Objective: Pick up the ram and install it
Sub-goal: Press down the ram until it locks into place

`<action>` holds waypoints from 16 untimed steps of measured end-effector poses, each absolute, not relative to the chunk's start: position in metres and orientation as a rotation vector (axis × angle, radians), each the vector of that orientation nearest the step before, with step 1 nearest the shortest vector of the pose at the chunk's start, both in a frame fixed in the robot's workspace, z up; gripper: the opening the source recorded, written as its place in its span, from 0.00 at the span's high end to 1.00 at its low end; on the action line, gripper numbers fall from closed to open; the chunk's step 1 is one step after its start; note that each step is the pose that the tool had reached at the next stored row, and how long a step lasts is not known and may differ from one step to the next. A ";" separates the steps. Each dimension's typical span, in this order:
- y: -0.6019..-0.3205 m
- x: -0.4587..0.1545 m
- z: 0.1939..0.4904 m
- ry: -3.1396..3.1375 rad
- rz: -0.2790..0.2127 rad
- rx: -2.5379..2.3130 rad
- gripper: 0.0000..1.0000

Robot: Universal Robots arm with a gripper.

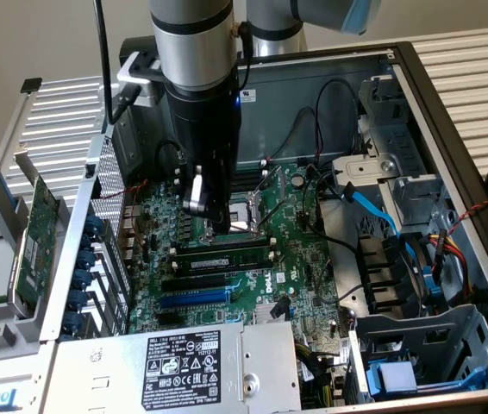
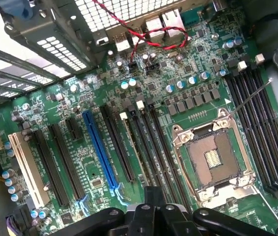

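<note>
The ram [image 1: 222, 256], a long narrow green stick with black chips, lies along a black memory slot between white end clips, just in front of the CPU socket [image 1: 248, 216] on the motherboard. From here I cannot tell whether it is fully seated. My gripper [image 1: 207, 211] hangs from the arm directly over the board, at the socket's edge and just beyond the ram, with nothing green in it. In the wrist view its black body [image 2: 153, 219] hangs over the long black slots [image 2: 151, 147] beside the open CPU socket [image 2: 212, 160].
The open case's walls [image 1: 451, 129] ring the board. A power supply [image 1: 184, 366] sits at the front and metal drive cages [image 1: 416, 345] on the exterior view's right, with a blue cable [image 1: 373, 207]. A wider green expansion card [image 1: 33, 241] lies outside the case on the left.
</note>
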State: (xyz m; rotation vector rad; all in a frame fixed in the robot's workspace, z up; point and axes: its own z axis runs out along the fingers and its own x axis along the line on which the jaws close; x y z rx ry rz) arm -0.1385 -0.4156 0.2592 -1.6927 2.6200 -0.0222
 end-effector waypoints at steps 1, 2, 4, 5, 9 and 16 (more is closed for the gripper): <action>-0.416 -0.138 0.259 2.634 -0.023 -1.672 0.90; -0.416 -0.138 0.259 2.647 -0.023 -1.651 0.90; -0.416 -0.138 0.259 2.674 -0.023 -1.607 0.90; -0.416 -0.138 0.259 2.687 -0.024 -1.586 0.90; -0.416 -0.138 0.259 2.734 -0.025 -1.504 0.90; -0.416 -0.138 0.259 2.863 -0.028 -1.244 0.90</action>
